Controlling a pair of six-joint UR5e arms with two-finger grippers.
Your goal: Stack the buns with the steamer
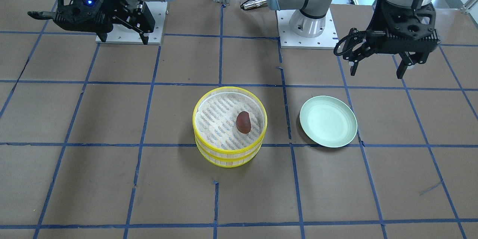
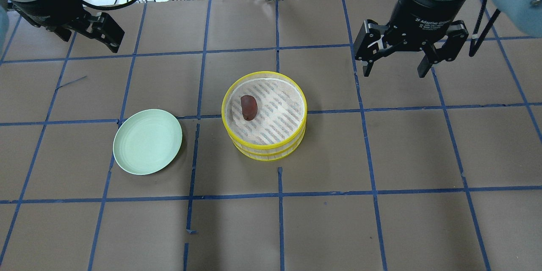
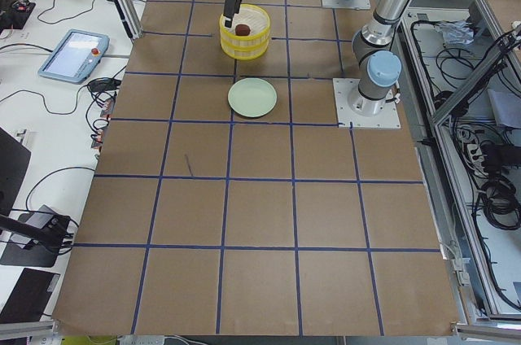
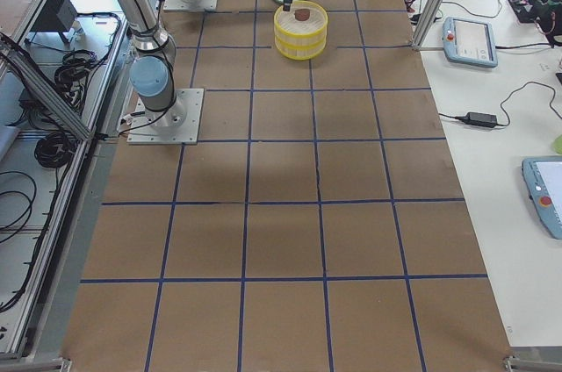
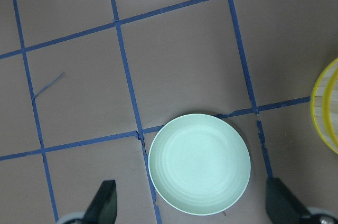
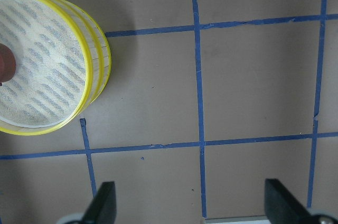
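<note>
A yellow steamer point(image 1: 231, 157) of two stacked tiers stands mid-table; it also shows in the overhead view point(image 2: 266, 152). A dark reddish-brown bun point(image 1: 243, 122) lies on the top tier's slatted floor, also seen from overhead point(image 2: 248, 106). The white bun is not in view. A pale green plate point(image 1: 328, 121) lies empty beside the steamer. My left gripper point(image 1: 377, 71) is open and empty, raised behind the plate. My right gripper point(image 2: 395, 72) is open and empty, raised off to the steamer's far side. The left wrist view looks down on the plate point(image 5: 199, 164).
The table is brown board with a blue tape grid. Both arm bases point(image 1: 308, 26) stand at the robot's edge. The right wrist view shows the steamer point(image 6: 95, 71) at its left edge, with bare board around it.
</note>
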